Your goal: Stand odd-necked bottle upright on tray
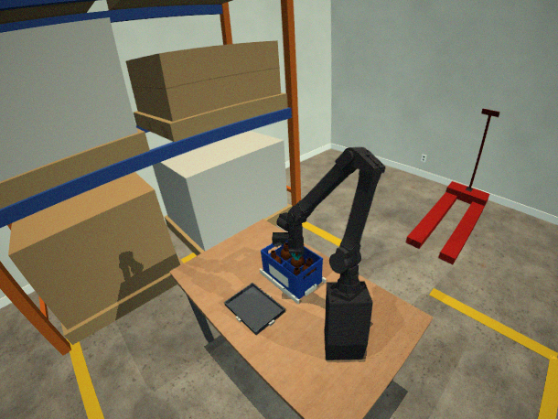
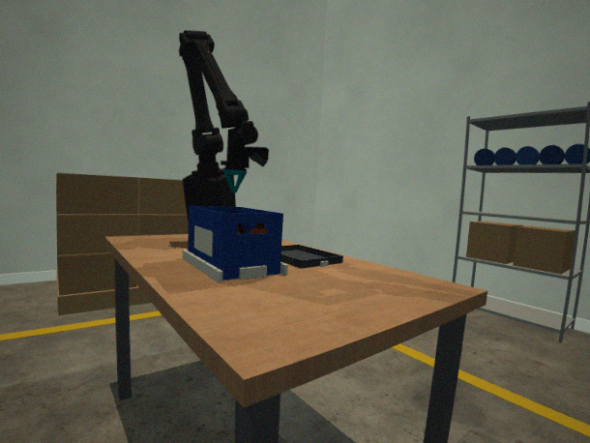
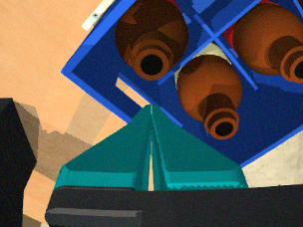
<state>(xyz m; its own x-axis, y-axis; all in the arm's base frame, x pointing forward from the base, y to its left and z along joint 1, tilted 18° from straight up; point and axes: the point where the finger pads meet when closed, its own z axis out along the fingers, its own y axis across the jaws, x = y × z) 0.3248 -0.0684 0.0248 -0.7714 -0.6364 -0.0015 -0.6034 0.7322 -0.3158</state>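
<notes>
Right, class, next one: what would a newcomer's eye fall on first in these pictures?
Probably the black arm, rising from the wooden table and bending down to the blue crate. Up close, the teal gripper stands out, shut on nothing above the crate's edge, beside brown bottles. In the top view, a bright red pallet jack stands on the floor beyond the table.

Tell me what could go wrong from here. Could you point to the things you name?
The end effector [image 1: 296,256] [image 2: 234,191] [image 3: 151,113] is shut on nothing above the crate [image 1: 299,289] [image 2: 261,258] [image 3: 97,96]; lowered like this, its tips might knock a bottle or the rim.

The bottles' necks look much alike from above, so the wrong one could be picked.

The tray [image 1: 255,307] [image 2: 334,261] stands loose, so a bottle set down roughly might shift it.
</notes>
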